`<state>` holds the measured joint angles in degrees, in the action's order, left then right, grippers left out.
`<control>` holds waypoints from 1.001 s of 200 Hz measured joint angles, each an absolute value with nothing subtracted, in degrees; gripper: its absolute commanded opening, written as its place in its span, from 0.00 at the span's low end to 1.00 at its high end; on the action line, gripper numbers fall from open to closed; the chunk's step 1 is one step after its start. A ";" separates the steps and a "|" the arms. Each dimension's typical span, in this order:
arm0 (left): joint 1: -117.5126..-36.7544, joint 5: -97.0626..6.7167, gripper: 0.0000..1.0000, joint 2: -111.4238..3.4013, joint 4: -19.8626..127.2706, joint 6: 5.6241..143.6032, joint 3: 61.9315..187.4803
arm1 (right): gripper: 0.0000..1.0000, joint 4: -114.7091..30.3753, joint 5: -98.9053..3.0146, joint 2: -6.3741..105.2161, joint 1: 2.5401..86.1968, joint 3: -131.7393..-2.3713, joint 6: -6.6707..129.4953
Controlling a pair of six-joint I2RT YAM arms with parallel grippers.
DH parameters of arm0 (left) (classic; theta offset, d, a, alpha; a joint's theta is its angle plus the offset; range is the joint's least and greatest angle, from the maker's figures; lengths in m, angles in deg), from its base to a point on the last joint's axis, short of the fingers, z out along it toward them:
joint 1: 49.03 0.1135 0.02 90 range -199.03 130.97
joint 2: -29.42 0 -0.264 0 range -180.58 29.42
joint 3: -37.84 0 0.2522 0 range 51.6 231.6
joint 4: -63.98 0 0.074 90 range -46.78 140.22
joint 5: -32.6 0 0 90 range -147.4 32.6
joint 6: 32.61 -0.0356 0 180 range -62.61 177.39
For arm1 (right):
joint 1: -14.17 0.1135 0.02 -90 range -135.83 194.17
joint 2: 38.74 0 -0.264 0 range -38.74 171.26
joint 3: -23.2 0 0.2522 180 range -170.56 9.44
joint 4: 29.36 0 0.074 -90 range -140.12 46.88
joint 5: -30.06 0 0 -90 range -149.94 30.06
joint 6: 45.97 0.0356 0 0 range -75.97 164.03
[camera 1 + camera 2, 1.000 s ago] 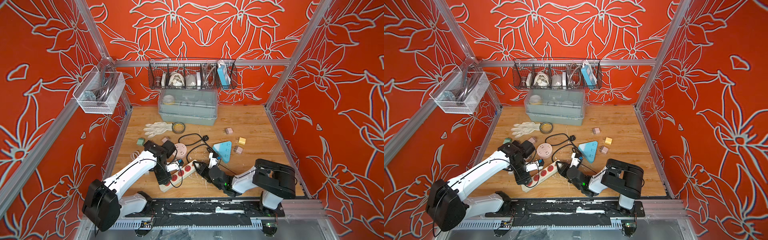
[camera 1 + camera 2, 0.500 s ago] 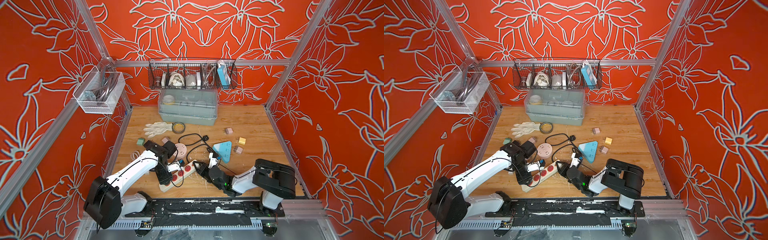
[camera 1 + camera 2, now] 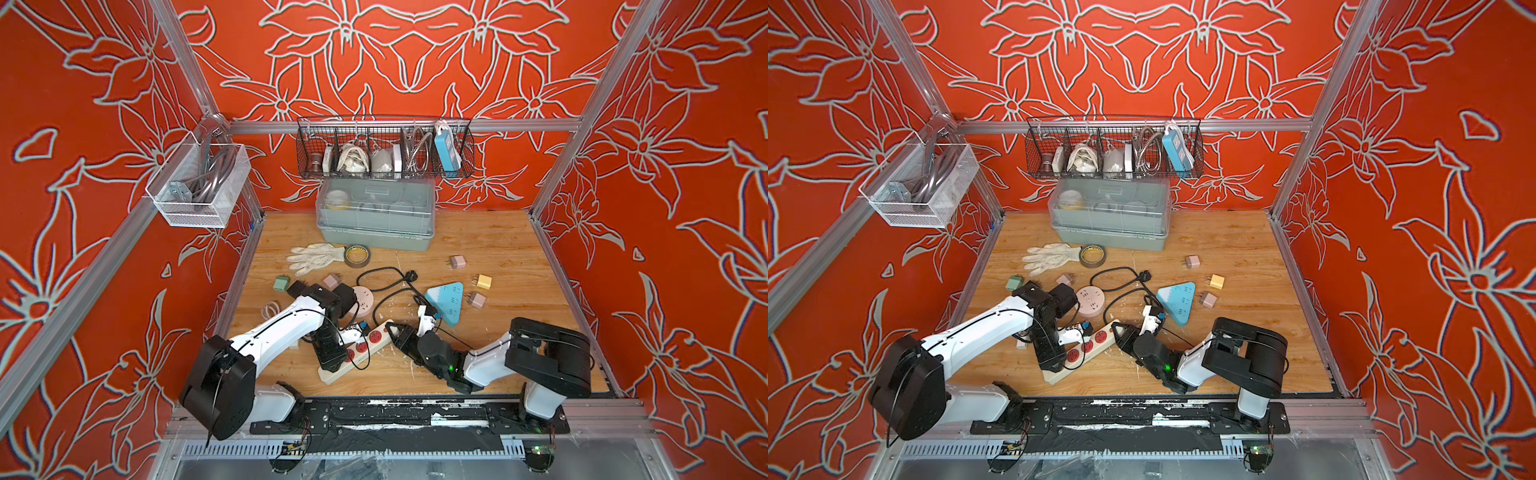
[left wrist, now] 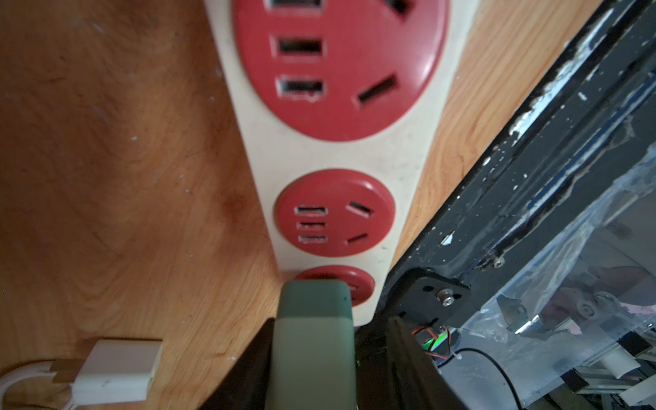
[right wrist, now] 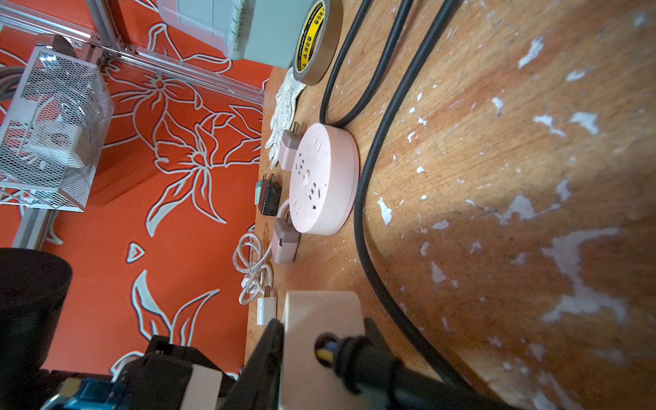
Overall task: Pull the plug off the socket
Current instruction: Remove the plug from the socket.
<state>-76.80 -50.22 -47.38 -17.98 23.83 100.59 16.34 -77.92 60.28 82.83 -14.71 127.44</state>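
A white power strip (image 3: 376,338) (image 3: 1096,343) with red round sockets (image 4: 333,213) lies slanted near the front of the wooden floor. A grey-green plug (image 4: 314,340) sits in the end socket (image 4: 360,284), the one nearest the front rail. My left gripper (image 3: 332,365) (image 3: 1052,365) (image 4: 332,319) points down over that end, its jaws closing around the plug. In both top views the plug is hidden under the gripper. My right gripper (image 3: 395,332) (image 3: 1119,330) (image 5: 323,321) is shut on the strip's other end (image 5: 319,312), where its black cable (image 5: 369,358) enters.
A pink round socket hub (image 3: 361,301) and a blue triangular strip (image 3: 446,301) lie just behind, with looped black cable (image 3: 382,270). A white USB charger (image 4: 117,369) lies beside the plug. The black front rail (image 4: 532,142) runs close by. Loose adapters, glove, tape and a grey box sit further back.
The left gripper's jaws have narrowed around the plug and the left arm has shifted slightly. The right arm and the strip have not moved.
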 measured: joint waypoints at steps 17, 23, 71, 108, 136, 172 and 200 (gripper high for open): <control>-76.80 -50.44 0.48 -47.33 -18.27 23.99 100.55 | 0.00 16.26 -77.92 60.13 82.83 -14.68 127.36; -76.80 -50.51 0.47 -47.33 -18.31 23.99 100.55 | 0.00 16.21 -77.92 60.06 82.83 -14.68 127.29; -76.80 -51.16 0.27 -47.31 -18.53 24.29 100.55 | 0.00 16.45 -77.88 59.93 82.83 -14.38 127.12; -76.78 -51.31 0.04 -47.22 -18.86 24.27 100.59 | 0.00 16.93 -77.77 60.13 82.94 -14.16 127.16; -76.76 -51.31 0.02 -47.51 -19.01 24.16 100.77 | 0.00 17.52 -77.77 60.69 82.94 -14.18 127.34; -75.38 -51.64 0.00 -48.73 -19.38 23.92 101.91 | 0.00 17.85 -78.01 61.94 82.94 -14.92 127.51; -72.87 -52.06 0.00 -49.04 -20.61 22.08 104.40 | 0.00 18.70 -79.63 62.38 82.87 -15.06 127.97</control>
